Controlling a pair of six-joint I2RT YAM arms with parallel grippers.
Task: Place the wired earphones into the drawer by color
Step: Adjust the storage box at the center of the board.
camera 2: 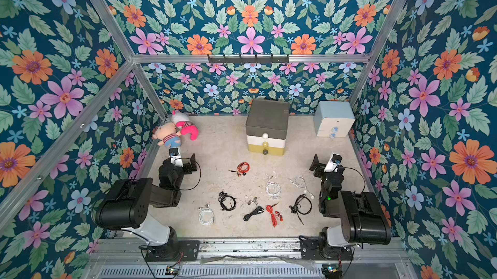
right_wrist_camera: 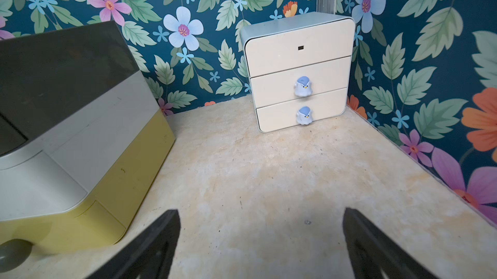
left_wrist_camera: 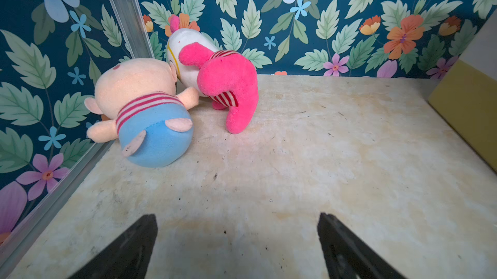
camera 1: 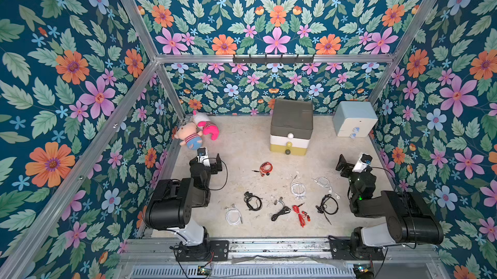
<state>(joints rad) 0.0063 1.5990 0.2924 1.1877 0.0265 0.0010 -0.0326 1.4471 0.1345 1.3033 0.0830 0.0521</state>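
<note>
While both arms sit at table (camera 1: 242,145) sides, left gripper (left_wrist_camera: 236,215) and right gripper (right_wrist_camera: 261,210) are seen with jaws spread wide — nothing held. Earphones (camera 1: 298,189) are scattered loose on table between arms: two red, three white, three black. Drawer (camera 1: 291,118) is set behind them at rear centre — tiers look closed.
</note>
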